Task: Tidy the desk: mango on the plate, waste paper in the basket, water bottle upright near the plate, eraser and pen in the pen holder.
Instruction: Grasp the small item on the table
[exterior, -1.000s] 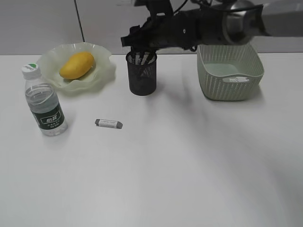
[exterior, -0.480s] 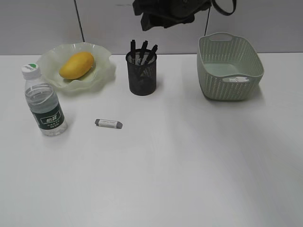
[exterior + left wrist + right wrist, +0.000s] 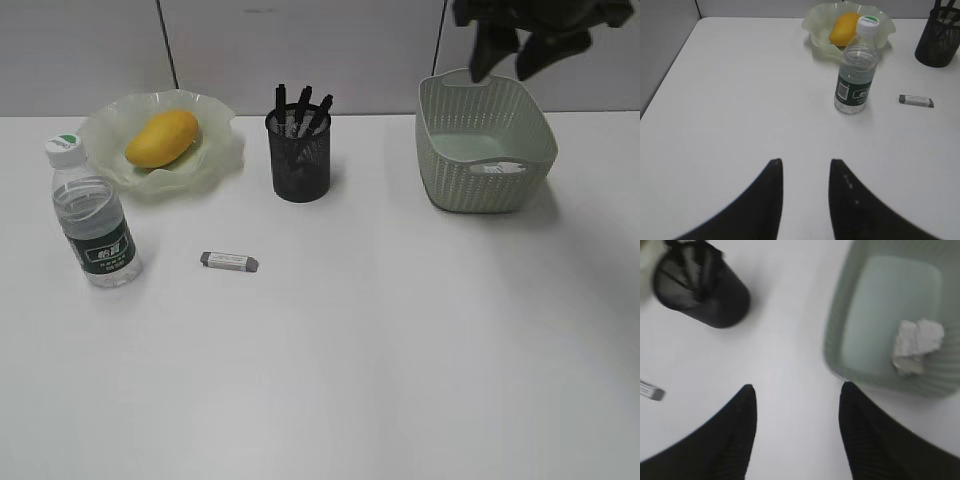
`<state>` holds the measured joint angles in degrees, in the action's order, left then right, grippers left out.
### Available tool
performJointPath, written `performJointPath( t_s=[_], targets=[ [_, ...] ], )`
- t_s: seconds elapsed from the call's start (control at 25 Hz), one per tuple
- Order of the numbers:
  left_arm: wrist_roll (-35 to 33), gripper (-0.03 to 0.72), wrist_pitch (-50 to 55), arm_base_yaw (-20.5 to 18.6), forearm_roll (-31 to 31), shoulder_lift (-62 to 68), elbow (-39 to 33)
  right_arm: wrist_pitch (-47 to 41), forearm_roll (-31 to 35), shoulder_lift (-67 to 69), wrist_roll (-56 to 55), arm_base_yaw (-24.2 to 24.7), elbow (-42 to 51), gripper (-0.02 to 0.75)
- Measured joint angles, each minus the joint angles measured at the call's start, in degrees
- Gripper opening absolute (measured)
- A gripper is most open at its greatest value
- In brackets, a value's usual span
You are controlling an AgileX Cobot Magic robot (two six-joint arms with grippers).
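Note:
The mango (image 3: 162,138) lies on the wavy green plate (image 3: 215,160). The water bottle (image 3: 92,213) stands upright in front of the plate. The grey eraser (image 3: 229,261) lies on the desk (image 3: 380,350). The black mesh pen holder (image 3: 299,155) holds several dark pens (image 3: 301,106). The waste paper (image 3: 916,346) lies in the green basket (image 3: 485,145). My right gripper (image 3: 505,60) is open and empty, high over the basket's far edge; in its wrist view (image 3: 797,390) it hangs above bare desk between holder and basket. My left gripper (image 3: 804,163) is open and empty over bare desk, out of the exterior view.
A grey wall panel with a dark seam stands behind the desk. The desk's left edge (image 3: 670,65) shows in the left wrist view. The bottle (image 3: 856,70), plate (image 3: 815,27) and eraser (image 3: 916,100) lie ahead of my left gripper.
My right arm has risen from the pen holder and swung right to above the basket. The pens now stand uncovered in the holder. Nothing on the desk has moved.

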<state>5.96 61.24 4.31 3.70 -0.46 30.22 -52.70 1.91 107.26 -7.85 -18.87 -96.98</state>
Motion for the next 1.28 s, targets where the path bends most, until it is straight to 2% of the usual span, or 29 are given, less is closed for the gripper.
performJointPath(
  t_s=[0.24,0.48,0.64,0.8,1.04,1.28],
  targets=[
    [0.0,0.246,0.0,0.0,0.0,0.0,0.0,-8.2,-1.3,0.0,0.1,9.2,0.0,0.389],
    [0.0,0.246,0.0,0.0,0.0,0.0,0.0,-16.1,-1.4,0.0,4.6,14.4,0.0,0.374],
    [0.0,0.246,0.0,0.0,0.0,0.0,0.0,-16.2,-1.2,-1.6,7.4,14.7,1.8,0.372],
    [0.0,0.246,0.0,0.0,0.0,0.0,0.0,-16.2,0.5,-8.2,7.9,14.7,10.5,0.372],
    [0.0,0.246,0.0,0.0,0.0,0.0,0.0,-16.4,2.4,-24.9,7.9,14.7,26.2,0.372],
    [0.0,0.246,0.0,0.0,0.0,0.0,0.0,-16.5,3.8,-46.5,8.2,14.7,35.6,0.372]
  ],
)
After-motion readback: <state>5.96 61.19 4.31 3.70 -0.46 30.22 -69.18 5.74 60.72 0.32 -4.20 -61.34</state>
